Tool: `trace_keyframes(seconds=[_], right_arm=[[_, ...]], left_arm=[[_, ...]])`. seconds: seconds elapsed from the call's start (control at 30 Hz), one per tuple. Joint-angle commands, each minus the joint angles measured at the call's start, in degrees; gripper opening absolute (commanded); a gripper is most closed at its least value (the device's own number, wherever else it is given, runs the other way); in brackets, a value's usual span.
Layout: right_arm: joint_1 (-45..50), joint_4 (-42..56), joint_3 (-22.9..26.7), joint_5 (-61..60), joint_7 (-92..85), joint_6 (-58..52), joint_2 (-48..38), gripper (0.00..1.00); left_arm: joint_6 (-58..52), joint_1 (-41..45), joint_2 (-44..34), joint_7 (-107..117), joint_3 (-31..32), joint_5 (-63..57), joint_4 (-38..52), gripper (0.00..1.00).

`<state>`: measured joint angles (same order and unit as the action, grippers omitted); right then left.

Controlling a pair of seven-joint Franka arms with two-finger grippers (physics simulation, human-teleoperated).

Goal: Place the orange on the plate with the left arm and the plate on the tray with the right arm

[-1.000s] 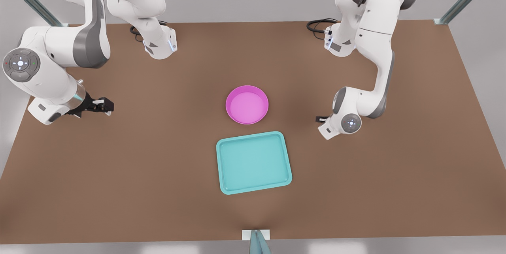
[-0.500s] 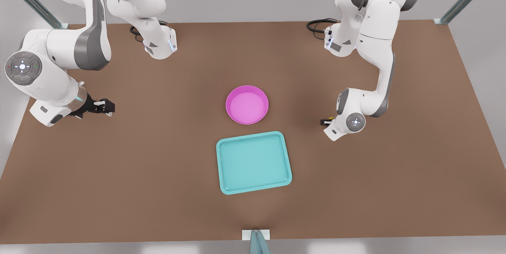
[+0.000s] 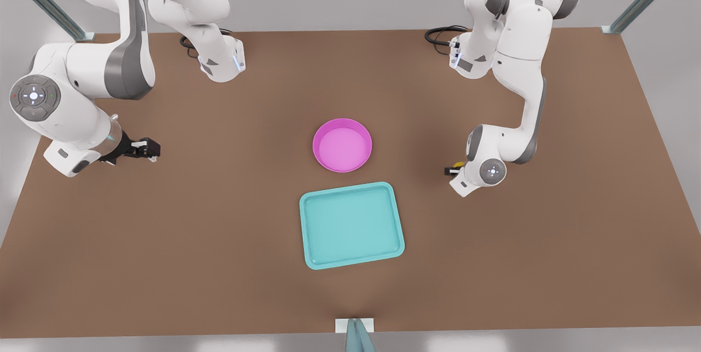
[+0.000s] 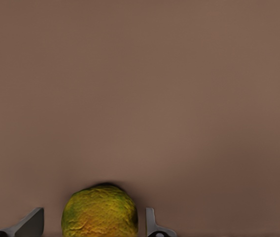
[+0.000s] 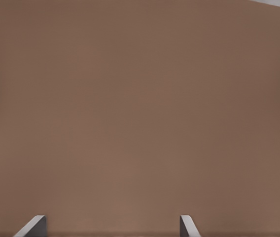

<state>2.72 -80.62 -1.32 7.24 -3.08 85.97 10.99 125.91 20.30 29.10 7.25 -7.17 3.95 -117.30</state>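
Orange sits between the left gripper's spread fingers, off the plate

Orange (image 4: pixel 100 213), bumpy and yellow with green patches, rests on the brown desk (image 3: pixel 219 220) well apart from the plate (image 3: pixel 342 145), out on the front view's right of it. In the front view only a sliver of its yellow skin (image 3: pixel 459 165) shows beside the white wrist. The left gripper (image 4: pixel 93 215) straddles the fruit: one finger stands just beside the skin, and the other leaves a clear strip of desk between itself and the fruit, so the jaws are spread around it and not pressed on it. In the front view that gripper (image 3: pixel 453 168) is low over the desk.

The pink plate is bare and lies flat at the middle of the desk. The teal tray (image 3: pixel 351 225) lies just beside the plate, on its near side toward the camera, apart from it and slightly turned.

Well apart from the plate, on the front view's left of it, the right gripper (image 3: pixel 147 148) waits above bare desk, pointing toward the plate. Its fingers (image 5: pixel 35 224) are spread wide with nothing between them.
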Motion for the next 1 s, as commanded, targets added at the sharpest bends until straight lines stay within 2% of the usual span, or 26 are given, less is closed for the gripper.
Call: trace_keyframes(seconds=[0.0,0.17,0.23,0.4,0.5,0.63,0.73,0.83,0.87,0.9,0.97], right_arm=[[0.0,0.0,0.0,0.0,0.0,0.0,0.0,1.0],[0.0,0.0,0.0,0.0,0.0,0.0,0.1,1.0],[0.0,0.0,0.0,0.0,0.0,0.0,0.1,1.0],[0.0,0.0,0.0,0.0,0.0,0.0,0.2,1.0],[0.0,0.0,0.0,0.0,0.0,0.1,0.2,1.0],[0.0,0.0,0.0,0.0,-0.1,0.0,0.2,1.0],[0.0,0.0,0.0,0.0,-0.2,0.1,0.3,1.0],[0.0,-0.3,0.0,-0.1,-0.2,0.2,0.3,1.0],[0.0,-0.4,0.0,0.0,-0.1,0.2,0.3,1.0],[0.0,-0.4,0.0,0.0,-0.1,0.2,0.3,1.0],[0.0,-0.4,0.0,0.0,0.0,0.3,0.3,1.0]], left_arm=[[0.3,0.0,0.1,0.9,0.1,0.2,-0.1,1.0],[0.7,0.0,0.5,0.9,0.1,0.2,-0.1,0.99],[0.8,0.0,0.7,0.9,0.1,0.2,-0.1,0.81],[0.8,0.0,1.0,1.0,0.1,0.2,0.0,0.79],[0.7,0.0,0.7,1.2,0.1,0.2,0.0,0.67],[-0.1,0.0,-0.3,1.5,0.1,0.2,0.1,0.67],[-6.9,4.6,-6.3,4.5,0.1,0.2,0.8,0.67],[-19.6,15.2,-4.8,15.1,0.7,0.6,10.9,0.68],[-19.8,19.3,-4.2,20.9,1.1,4.3,13.1,0.68],[-19.8,23.3,-2.3,24.7,1.1,6.4,16.2,0.68],[-22.7,27.6,5.4,31.7,1.1,7.6,28.1,0.68]])
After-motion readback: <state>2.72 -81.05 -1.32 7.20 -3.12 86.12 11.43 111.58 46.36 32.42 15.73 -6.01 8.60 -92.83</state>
